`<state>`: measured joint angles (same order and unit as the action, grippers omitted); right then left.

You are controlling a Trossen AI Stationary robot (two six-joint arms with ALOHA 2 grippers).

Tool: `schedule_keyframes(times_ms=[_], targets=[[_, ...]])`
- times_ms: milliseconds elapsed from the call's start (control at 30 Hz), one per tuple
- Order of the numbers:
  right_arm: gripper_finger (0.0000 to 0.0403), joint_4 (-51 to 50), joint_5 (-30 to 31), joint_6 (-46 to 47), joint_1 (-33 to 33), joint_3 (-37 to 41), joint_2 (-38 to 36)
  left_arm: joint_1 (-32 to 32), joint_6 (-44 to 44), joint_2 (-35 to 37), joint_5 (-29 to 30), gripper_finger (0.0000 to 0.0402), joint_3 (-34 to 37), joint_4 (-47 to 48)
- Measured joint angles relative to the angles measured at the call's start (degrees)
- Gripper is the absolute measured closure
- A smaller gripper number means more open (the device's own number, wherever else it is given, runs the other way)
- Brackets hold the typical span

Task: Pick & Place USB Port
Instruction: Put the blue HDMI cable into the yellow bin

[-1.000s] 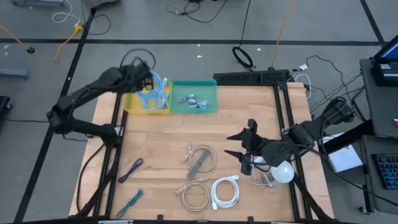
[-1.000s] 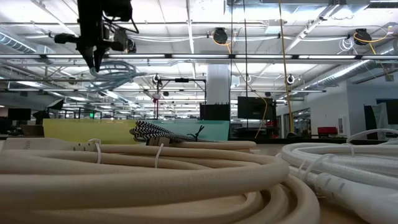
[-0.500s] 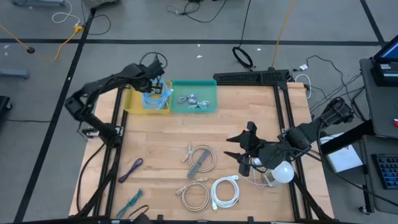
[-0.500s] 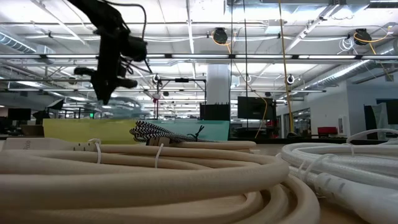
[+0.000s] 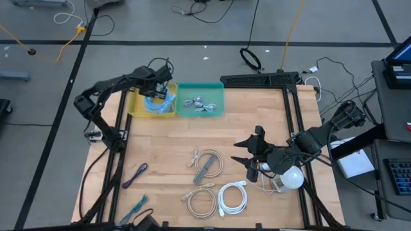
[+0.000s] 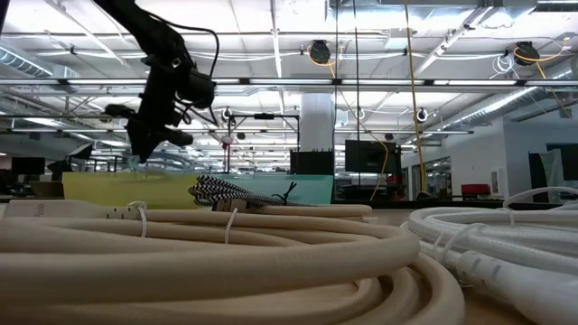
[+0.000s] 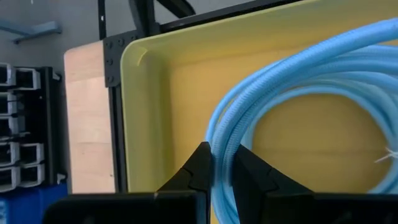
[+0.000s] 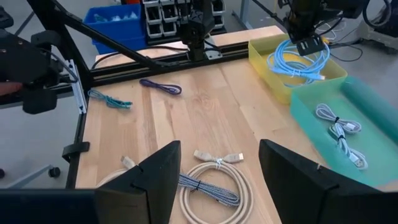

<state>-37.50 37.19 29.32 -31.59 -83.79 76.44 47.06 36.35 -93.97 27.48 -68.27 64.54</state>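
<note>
Left gripper (image 7: 222,168) clenched on blue cable (image 7: 298,81), coil lying inside yellow bin (image 7: 149,106); right gripper (image 5: 247,151) spread, well apart.

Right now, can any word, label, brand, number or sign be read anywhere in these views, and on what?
None can be read.
Yellow bin, green bin and blue cable: no markings visible.
Monitors in the room behind the table: anything on them is too small to read.
Small green light in the room: no legible text.
</note>
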Motion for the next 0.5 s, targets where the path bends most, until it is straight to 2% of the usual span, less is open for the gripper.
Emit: schedule_keyframes(times_ms=[300, 500], targets=[[0.0193, -0.02, -0.15, -0.63, 0.0, -0.02, -0.02, 1.84, -1.74, 0.0, -1.16, 0.0365, 0.0, 0.39], [0.0193, -0.02, -0.17, -1.0, 0.0, -0.02, -0.02, 1.85, -1.72, 0.0, -1.86, 0.0292, -0.02, 1.36]])
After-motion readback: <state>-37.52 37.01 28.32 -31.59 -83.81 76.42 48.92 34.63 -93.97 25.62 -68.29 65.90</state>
